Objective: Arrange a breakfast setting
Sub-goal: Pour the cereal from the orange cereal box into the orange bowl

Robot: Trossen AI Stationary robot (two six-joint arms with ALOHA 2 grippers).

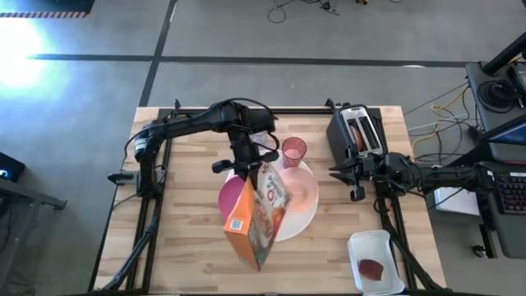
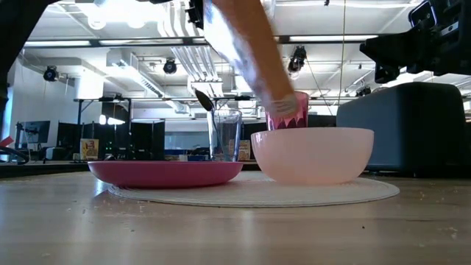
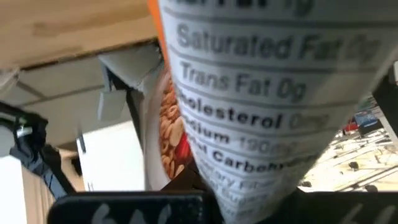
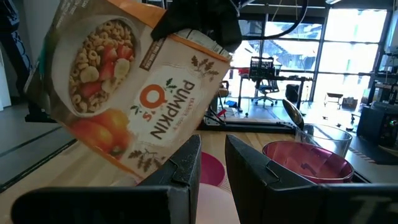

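The orange cereal box hangs tilted above the middle of the wooden desk, pinched at its upper end by the left claw, whose fingers are closed tight on the cardboard. Its front reads "PUMPKIN" beside a large "O" and a picture of ring cereal with strawberry slices and a pumpkin; the white side panel lists "Saturated Fat 0g", "Trans Fat 0g", "Cholesterol" and "Carbohydrate" in grey print. Under the box lies the large white round mat, thin and faintly woven, carrying the shallow magenta plate on its left part and the smooth, matte peach bowl on its right. At the mat's far edge stand the translucent pink cup and the small clear glass, which holds the spoon. The right claw hovers near the right edge beside a black toaster, fingers slightly parted and holding nothing. A white tray sits at the near right corner.
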